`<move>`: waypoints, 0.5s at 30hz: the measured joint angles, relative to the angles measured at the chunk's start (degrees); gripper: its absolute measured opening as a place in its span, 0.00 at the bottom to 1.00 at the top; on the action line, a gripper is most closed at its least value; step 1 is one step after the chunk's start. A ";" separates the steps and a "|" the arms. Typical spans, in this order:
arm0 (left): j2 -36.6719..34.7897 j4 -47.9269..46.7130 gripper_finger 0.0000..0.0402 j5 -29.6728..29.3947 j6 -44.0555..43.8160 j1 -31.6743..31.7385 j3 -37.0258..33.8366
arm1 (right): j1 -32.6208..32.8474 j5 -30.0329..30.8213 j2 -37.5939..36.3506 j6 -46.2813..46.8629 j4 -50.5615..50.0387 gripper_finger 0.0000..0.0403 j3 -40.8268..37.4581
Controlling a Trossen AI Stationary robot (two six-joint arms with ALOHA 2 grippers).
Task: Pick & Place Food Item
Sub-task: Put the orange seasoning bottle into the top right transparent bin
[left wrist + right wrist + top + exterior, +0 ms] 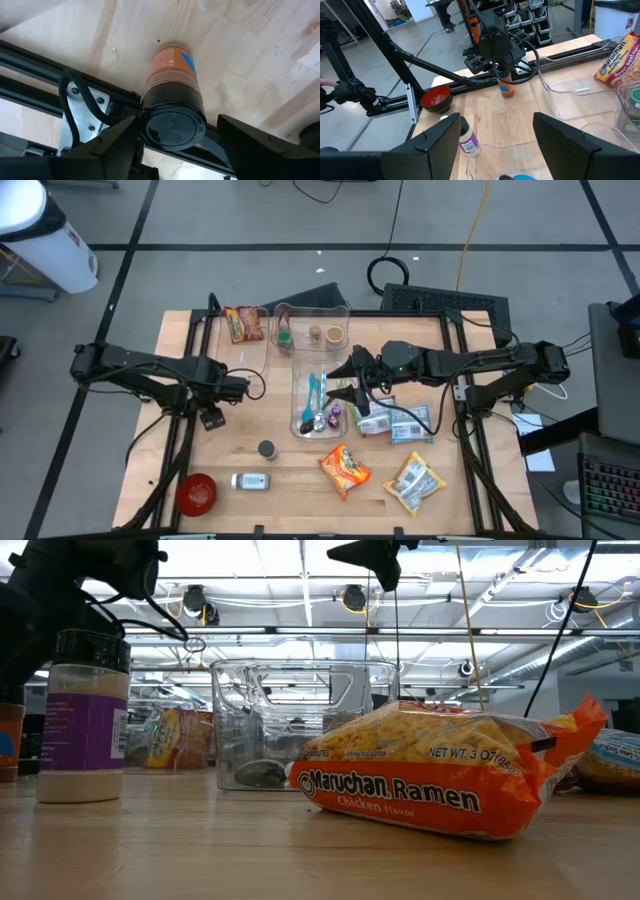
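Note:
A brown-orange jar with a black lid (172, 127) stands upright on the wooden table at its left side, next to the black frame rail. My left gripper (177, 145) comes down over it from above, open, with one finger on either side of the lid. The right wrist view shows the same jar (506, 90) under that gripper (501, 70). My right gripper (338, 383) hangs open in the air over the clear bins (318, 395), with nothing between its fingers. A Maruchan ramen packet (440, 780) lies flat near the front edge. My left gripper points down with its fingers around the jar's black lid (150, 125). One finger (125, 137) stands right at the lid's edge, and I cannot tell whether it touches. The other finger (245, 137) stands clear of the lid.
A red bowl (197, 492), a lying white bottle (250, 480) and a purple-labelled shaker (85, 720) are at the front left. More packets (415, 482) lie at the right, and another ramen packet (243, 323) at the back left. Black frame rails (40, 65) border the table.

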 joint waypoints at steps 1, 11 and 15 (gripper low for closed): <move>0.00 -0.02 0.67 -0.04 0.00 0.00 -0.06 | -0.01 0.00 0.00 0.00 -0.06 0.60 0.00; -0.04 -0.11 0.50 -0.04 0.67 0.00 -0.08 | 0.00 0.01 0.00 1.03 -0.56 0.60 -0.02; -0.04 -0.09 0.50 0.03 2.67 0.00 -0.08 | 0.00 0.01 0.00 1.03 -0.58 0.60 -0.02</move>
